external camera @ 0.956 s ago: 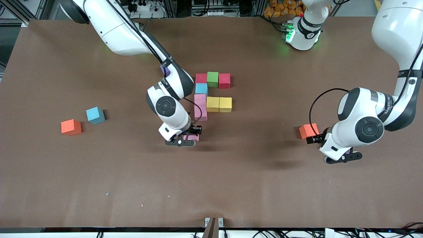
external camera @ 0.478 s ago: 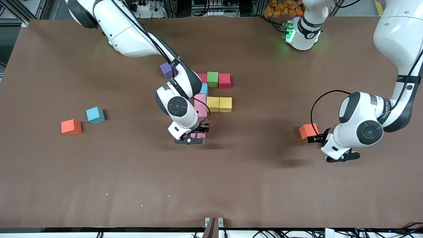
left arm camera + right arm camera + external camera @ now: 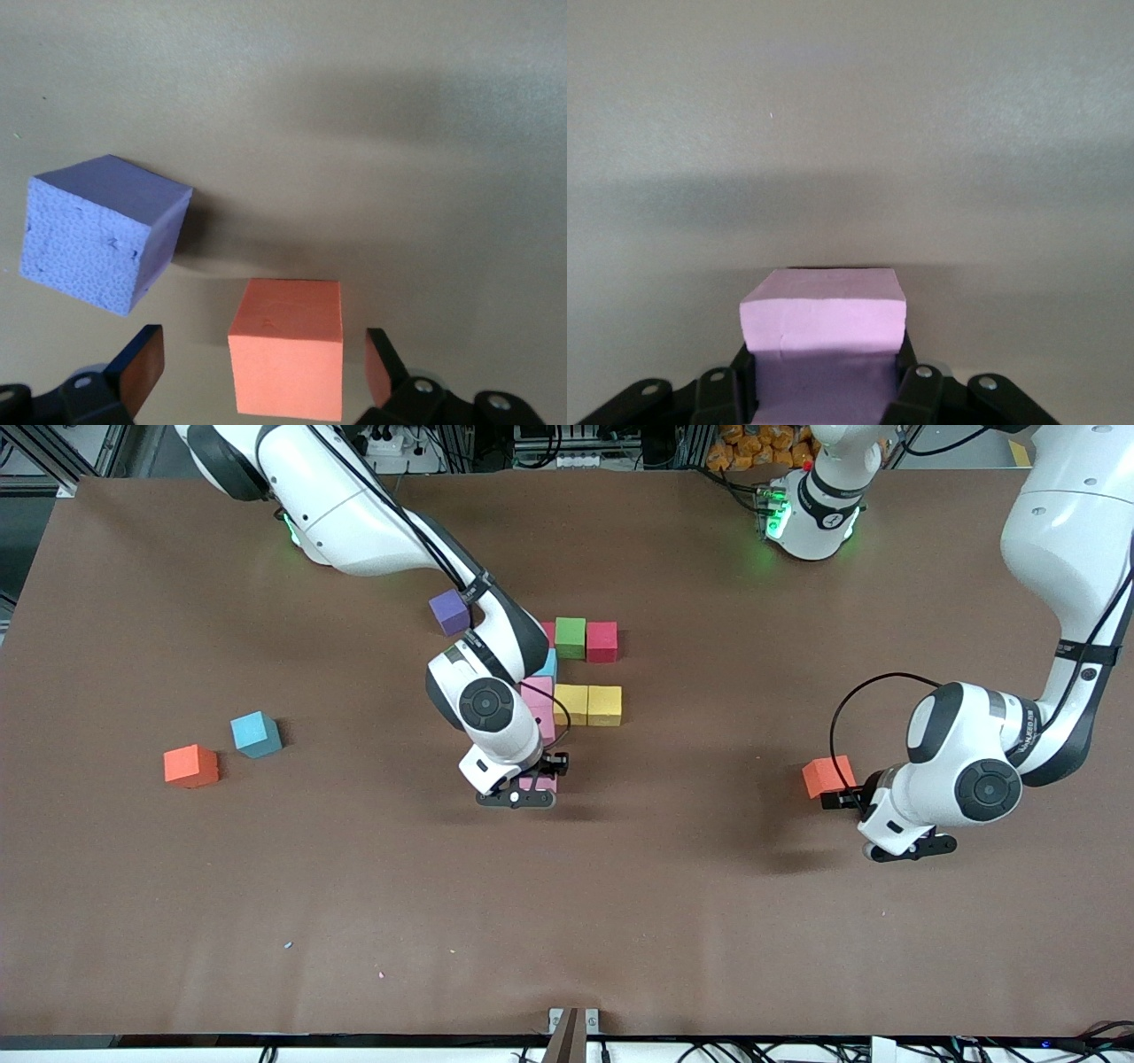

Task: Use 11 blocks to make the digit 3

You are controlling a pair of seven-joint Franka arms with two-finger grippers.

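Clamping a pink block (image 3: 823,332) between its fingers, our right gripper (image 3: 529,786) sits just nearer the front camera than the pink column (image 3: 537,707) of the block figure. We see our left gripper (image 3: 257,376) spread wide, straddling an orange block (image 3: 288,359) without touching it, beside a purple block (image 3: 102,232).
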